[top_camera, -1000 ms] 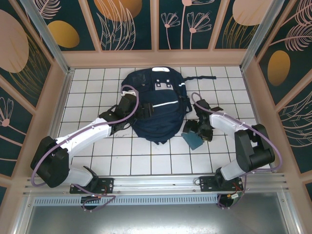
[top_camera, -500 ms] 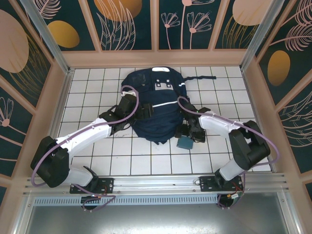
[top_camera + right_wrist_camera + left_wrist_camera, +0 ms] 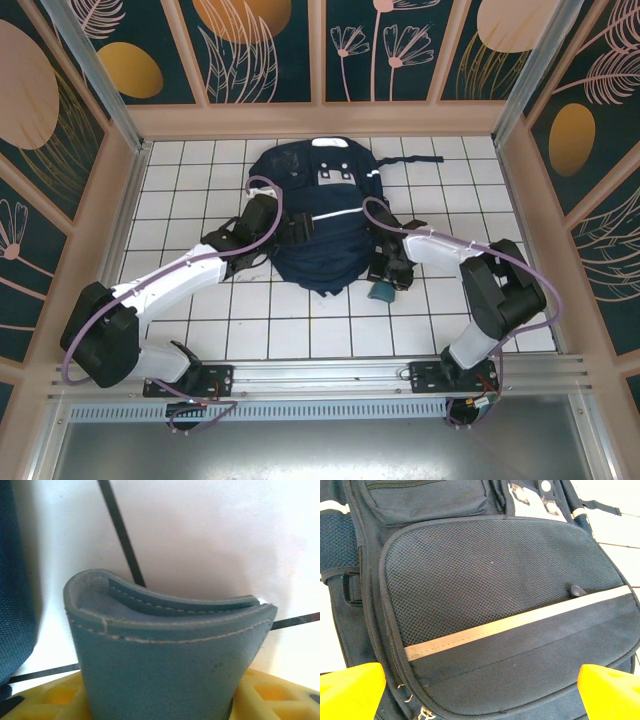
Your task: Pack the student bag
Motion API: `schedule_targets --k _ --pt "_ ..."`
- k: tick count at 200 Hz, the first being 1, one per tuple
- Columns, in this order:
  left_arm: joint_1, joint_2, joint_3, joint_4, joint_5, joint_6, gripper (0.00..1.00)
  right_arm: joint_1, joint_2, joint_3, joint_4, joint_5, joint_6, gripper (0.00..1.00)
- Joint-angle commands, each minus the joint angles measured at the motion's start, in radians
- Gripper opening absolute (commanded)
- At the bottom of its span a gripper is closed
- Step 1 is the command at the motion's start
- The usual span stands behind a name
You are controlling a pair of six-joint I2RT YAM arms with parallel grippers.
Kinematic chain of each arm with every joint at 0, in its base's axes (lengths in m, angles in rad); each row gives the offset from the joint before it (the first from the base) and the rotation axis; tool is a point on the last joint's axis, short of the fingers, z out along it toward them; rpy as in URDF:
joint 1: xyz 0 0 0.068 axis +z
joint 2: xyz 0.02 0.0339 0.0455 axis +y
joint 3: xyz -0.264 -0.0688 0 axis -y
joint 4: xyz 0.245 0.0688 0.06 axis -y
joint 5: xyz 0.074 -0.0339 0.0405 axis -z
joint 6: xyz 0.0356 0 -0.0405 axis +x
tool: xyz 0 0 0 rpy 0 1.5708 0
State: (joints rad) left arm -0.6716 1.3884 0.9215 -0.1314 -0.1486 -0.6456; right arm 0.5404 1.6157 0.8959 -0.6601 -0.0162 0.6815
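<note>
The student bag (image 3: 322, 205), dark navy with a thin white stripe, lies flat in the middle of the tiled table. Its mesh front pocket (image 3: 485, 575) and pale stripe show close up in the left wrist view. My left gripper (image 3: 300, 229) hovers over the bag's left side, open, with its yellow fingertips (image 3: 350, 691) far apart and nothing between them. My right gripper (image 3: 387, 272) is at the bag's lower right edge, shut on a teal leather pouch (image 3: 165, 655). The pouch (image 3: 381, 292) hangs just above the tiles, with the bag's edge (image 3: 15, 580) beside it.
A black strap (image 3: 415, 159) trails from the bag's upper right. Wooden walls (image 3: 320, 120) enclose the white tiled table (image 3: 300, 320) on three sides. An aluminium rail (image 3: 320, 372) runs along the near edge by the arm bases.
My right gripper has carried the teal pouch leftward, from right of the bag to its lower right edge. The left arm has hardly moved.
</note>
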Motion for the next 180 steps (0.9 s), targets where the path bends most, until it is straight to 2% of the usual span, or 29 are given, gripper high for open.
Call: schedule_targets --k 1,26,52,72,88,116,140,148,160,167,180 --pt "0.022 -0.021 -0.009 0.034 0.08 -0.025 0.98 -0.036 -0.081 0.007 0.021 0.043 -0.013 0.55" --pt "0.068 -0.028 -0.009 0.073 0.194 -0.035 0.99 -0.038 -0.169 0.06 0.045 0.035 -0.149 0.56" --pt "0.124 -0.025 0.013 0.128 0.338 -0.034 0.99 -0.037 -0.209 0.149 0.133 -0.149 -0.311 0.57" --pt "0.142 -0.001 0.046 0.161 0.429 -0.018 0.98 -0.037 -0.18 0.243 0.234 -0.284 -0.385 0.59" --pt "0.158 0.024 0.099 0.158 0.402 -0.034 0.99 -0.036 -0.085 0.357 0.273 -0.332 -0.425 0.59" --pt "0.209 0.046 0.105 0.139 0.316 -0.075 0.99 -0.027 0.147 0.608 0.188 -0.27 -0.443 0.59" --pt "0.219 0.051 0.096 0.141 0.322 -0.094 0.99 -0.025 0.296 0.756 0.099 -0.248 -0.441 0.6" --pt "0.219 0.055 0.096 0.142 0.335 -0.096 0.99 -0.025 0.32 0.789 0.079 -0.248 -0.44 0.65" --pt "0.22 0.064 0.095 0.144 0.351 -0.098 0.99 -0.026 0.333 0.805 0.071 -0.24 -0.43 0.85" --pt "0.219 0.071 0.094 0.148 0.36 -0.1 0.98 -0.03 0.33 0.803 0.072 -0.237 -0.418 0.92" --pt "0.221 0.092 0.1 0.161 0.397 -0.1 0.98 -0.046 0.306 0.769 0.104 -0.266 -0.393 0.97"
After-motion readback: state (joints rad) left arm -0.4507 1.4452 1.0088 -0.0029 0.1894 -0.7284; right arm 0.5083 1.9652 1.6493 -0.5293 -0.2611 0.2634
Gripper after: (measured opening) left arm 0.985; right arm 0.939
